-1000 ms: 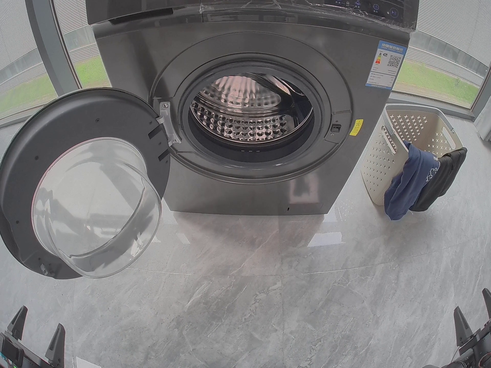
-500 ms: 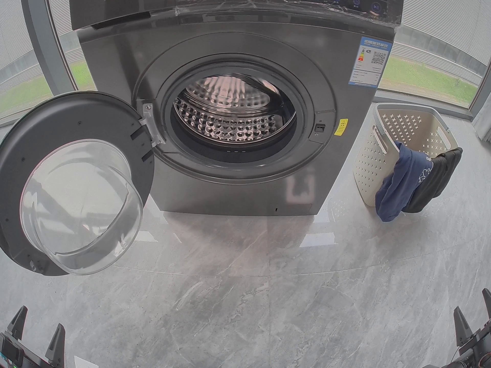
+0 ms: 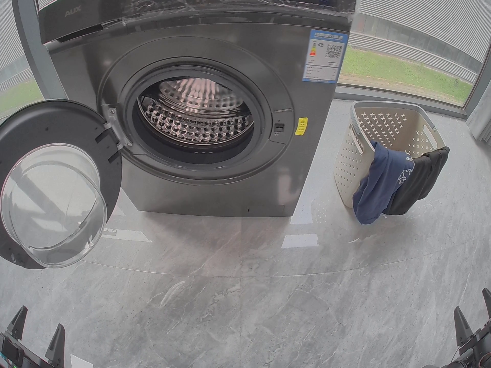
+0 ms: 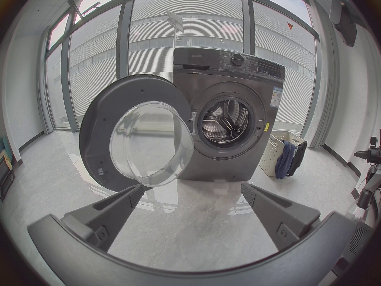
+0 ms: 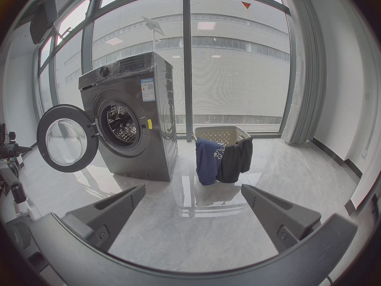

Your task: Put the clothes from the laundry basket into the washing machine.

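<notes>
Head view, nearest zone: the left gripper (image 3: 38, 328) sits at 7 o'clock and the right gripper (image 3: 471, 310) at 5 o'clock, both low over the grey floor (image 3: 245, 292). Each wrist view shows its own fingers spread wide with nothing between them. This released state suits an approach phase, since no garment is within reach.

Middle zone: the round door (image 3: 51, 129) hangs at 10 o'clock, swung fully out on its hinge at the left of the opening. Judgement: this keeps the loading path free for an arm arriving from the right.

Far zone: the washing machine (image 3: 215, 42) stands at 11 o'clock with its drum (image 3: 197, 111) exposed and, as far as visible, holding no laundry. The laundry basket (image 3: 353, 149) stands at 1 o'clock, just beside the machine's right flank, on the side away from the hinge, so a transfer need not cross the door. 2 garments hang over its near rim: a blue garment (image 3: 381, 185) toward the machine and a black garment (image 3: 419, 185) touching it on the side away from the machine. Draped outward, both offer loose folds to a pinch from the front. Whether more clothes lie inside the basket cannot be told.

Task status, as judged: 0 items loaded. The right gripper is the nearer candidate for the 1st pick.
</notes>
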Robot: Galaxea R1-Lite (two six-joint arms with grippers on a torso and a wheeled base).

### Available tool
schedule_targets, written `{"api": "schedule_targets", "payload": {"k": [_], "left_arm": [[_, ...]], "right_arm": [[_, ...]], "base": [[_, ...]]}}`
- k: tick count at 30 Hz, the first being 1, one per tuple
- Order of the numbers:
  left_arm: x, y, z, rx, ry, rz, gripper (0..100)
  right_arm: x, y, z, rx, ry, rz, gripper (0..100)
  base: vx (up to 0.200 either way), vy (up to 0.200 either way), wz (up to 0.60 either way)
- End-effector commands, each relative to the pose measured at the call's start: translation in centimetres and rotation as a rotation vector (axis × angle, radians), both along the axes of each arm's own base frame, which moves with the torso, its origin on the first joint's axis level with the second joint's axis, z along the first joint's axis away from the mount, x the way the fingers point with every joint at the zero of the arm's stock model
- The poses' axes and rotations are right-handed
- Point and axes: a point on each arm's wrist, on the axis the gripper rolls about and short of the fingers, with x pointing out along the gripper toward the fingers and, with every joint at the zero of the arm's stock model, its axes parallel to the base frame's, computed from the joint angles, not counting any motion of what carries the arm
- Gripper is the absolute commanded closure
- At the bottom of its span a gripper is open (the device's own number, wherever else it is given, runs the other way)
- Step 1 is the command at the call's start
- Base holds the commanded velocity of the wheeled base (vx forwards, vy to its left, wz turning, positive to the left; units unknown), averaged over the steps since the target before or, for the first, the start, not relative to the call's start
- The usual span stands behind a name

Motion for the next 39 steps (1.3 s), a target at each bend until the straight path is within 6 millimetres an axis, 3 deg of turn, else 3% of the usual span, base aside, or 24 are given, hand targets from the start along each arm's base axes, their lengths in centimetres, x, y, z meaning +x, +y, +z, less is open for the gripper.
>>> {"api": "schedule_targets", "payload": {"k": [1, 8, 26, 32, 39], "left_arm": [[0.01, 0.00, -0.39, 0.000, 0.001, 0.000, 0], [0.01, 0.00, -0.39, 0.000, 0.001, 0.000, 0], [0.01, 0.00, -0.39, 0.001, 0.002, 0.000, 0], [0.01, 0.00, -0.39, 0.001, 0.002, 0.000, 0], [0.01, 0.00, -0.39, 0.001, 0.002, 0.000, 0]], "right_arm": [[0.05, 0.00, -0.51, 0.000, 0.007, 0.000, 0], [0.05, 0.00, -0.51, 0.000, 0.007, 0.000, 0], [0.05, 0.00, -0.51, 0.000, 0.007, 0.000, 0], [0.05, 0.00, -0.51, 0.000, 0.007, 0.000, 0], [0.05, 0.00, -0.51, 0.000, 0.007, 0.000, 0]], "base": [[0.000, -0.200, 0.00], [0.000, -0.029, 0.00], [0.200, 0.000, 0.00], [0.000, 0.000, 0.00], [0.000, -0.200, 0.00]]}}
